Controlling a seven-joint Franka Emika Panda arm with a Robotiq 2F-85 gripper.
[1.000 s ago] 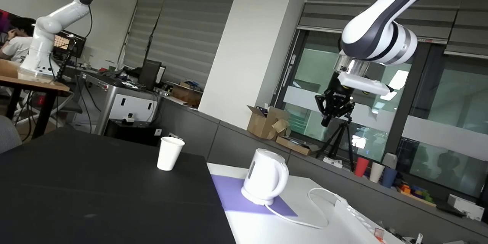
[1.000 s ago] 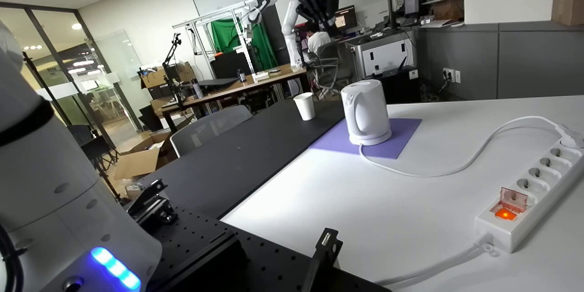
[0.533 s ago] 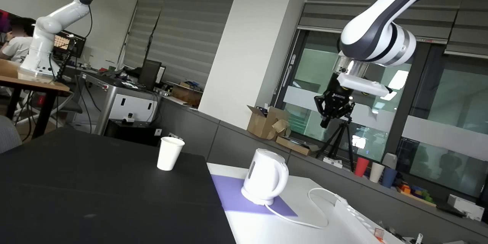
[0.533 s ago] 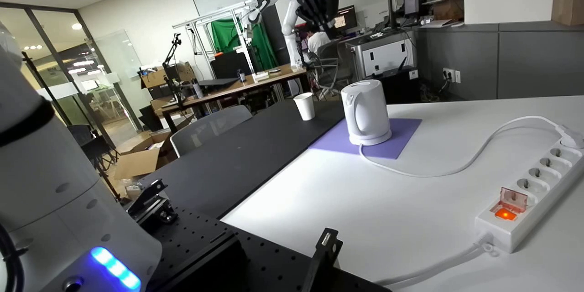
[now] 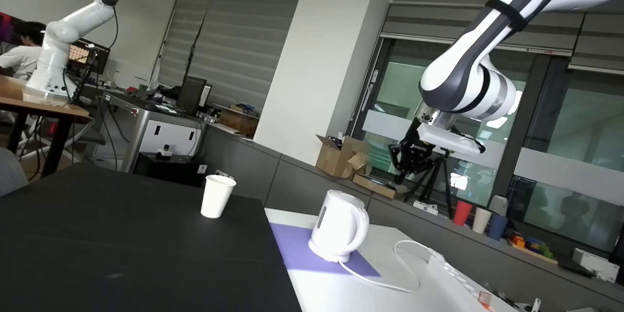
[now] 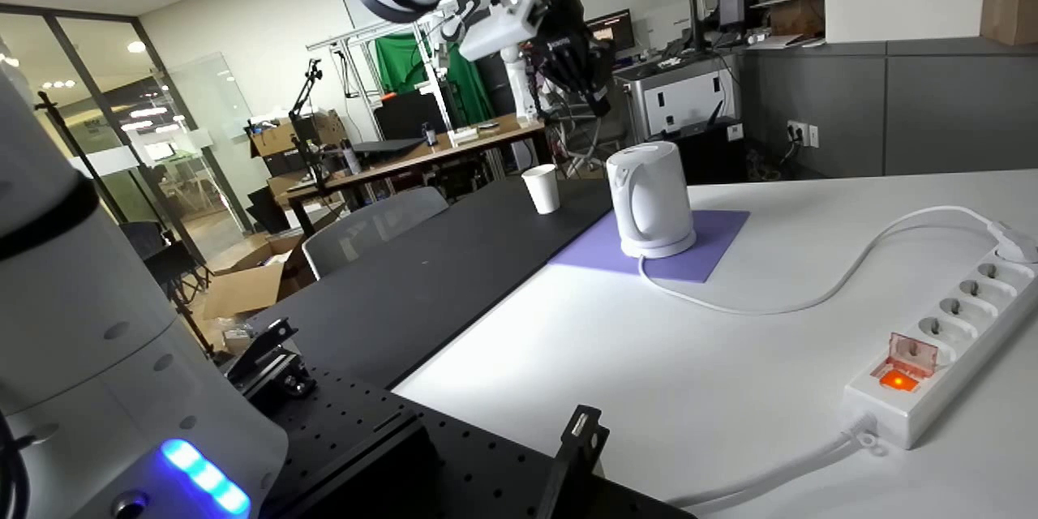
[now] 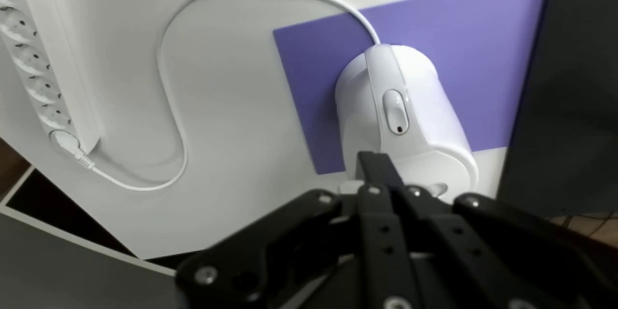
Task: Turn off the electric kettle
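Observation:
The white electric kettle [image 5: 334,229] stands upright on a purple mat [image 5: 298,248]. It also shows in an exterior view [image 6: 666,199], its handle toward that camera. In the wrist view the kettle [image 7: 437,106] is seen from above, with a small oval button [image 7: 396,112] on its handle. Its lid and spout end are partly hidden by the gripper. My gripper [image 7: 379,166] is shut and empty, its fingers together. In both exterior views the gripper [image 5: 399,178] hangs in the air above the kettle, apart from it; the gripper [image 6: 598,101] is above and to the right in one, slightly left in the other.
A white power strip [image 6: 884,413] with a lit orange switch [image 6: 898,379] lies on the white table [image 6: 649,349]. The kettle's cord [image 6: 770,312] runs to it. A white paper cup [image 6: 542,190] stands on the black surface [image 6: 422,284] beside the kettle.
My arm has moved down and the gripper is lower, nearer the kettle; it also shifted slightly left in an exterior view. The kettle, cup and power strip have not moved.

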